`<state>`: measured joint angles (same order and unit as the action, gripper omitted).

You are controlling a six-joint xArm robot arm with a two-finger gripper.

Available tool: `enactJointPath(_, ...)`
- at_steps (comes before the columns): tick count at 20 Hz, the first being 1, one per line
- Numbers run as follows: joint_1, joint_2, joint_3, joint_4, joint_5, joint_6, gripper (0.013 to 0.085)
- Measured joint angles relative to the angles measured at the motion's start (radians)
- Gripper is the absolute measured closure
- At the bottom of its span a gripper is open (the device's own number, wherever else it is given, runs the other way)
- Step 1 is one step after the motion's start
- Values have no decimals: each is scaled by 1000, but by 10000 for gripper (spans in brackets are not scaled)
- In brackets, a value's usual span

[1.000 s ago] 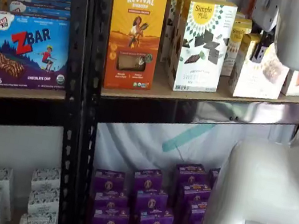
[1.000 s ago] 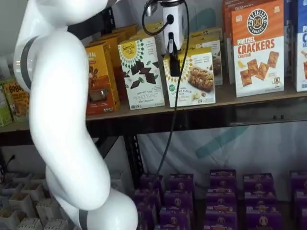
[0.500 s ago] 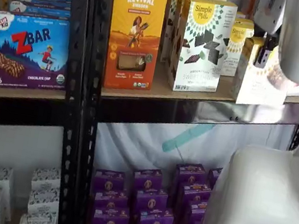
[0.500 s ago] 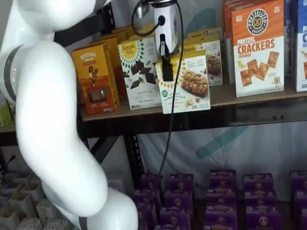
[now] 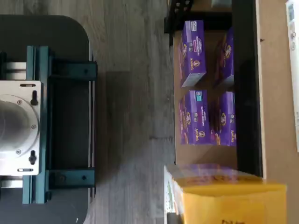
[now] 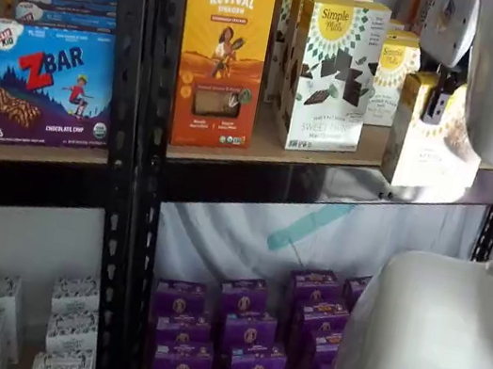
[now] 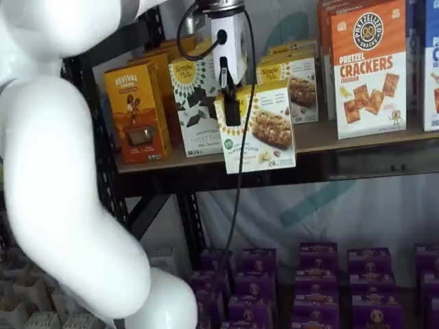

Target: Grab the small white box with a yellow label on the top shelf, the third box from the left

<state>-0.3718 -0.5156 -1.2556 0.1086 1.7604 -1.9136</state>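
Observation:
The small white box with a yellow sunburst and a bar picture hangs in my gripper, held by its upper part in front of the top shelf, past the shelf's dark front rail. It shows in both shelf views; in a shelf view its white front faces the camera, with a black finger on it. The gripper is shut on it. In the wrist view its yellow top fills a corner. More of the same boxes stand further back on the shelf.
On the top shelf stand an orange Revival box, a taller white Simple Mills box and an orange crackers box. A blue ZBar box sits on the upper board of the left-hand rack. Purple boxes fill the bottom level. My white arm blocks part of each view.
The gripper has pulled the small white box out from the top shelf toward the cameras; it now hangs in front of the shelf's front rail instead of resting on the board.

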Motion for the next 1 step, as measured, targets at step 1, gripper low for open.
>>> enactJointPath(1, 0, -8, 8, 0, 1, 0, 650)
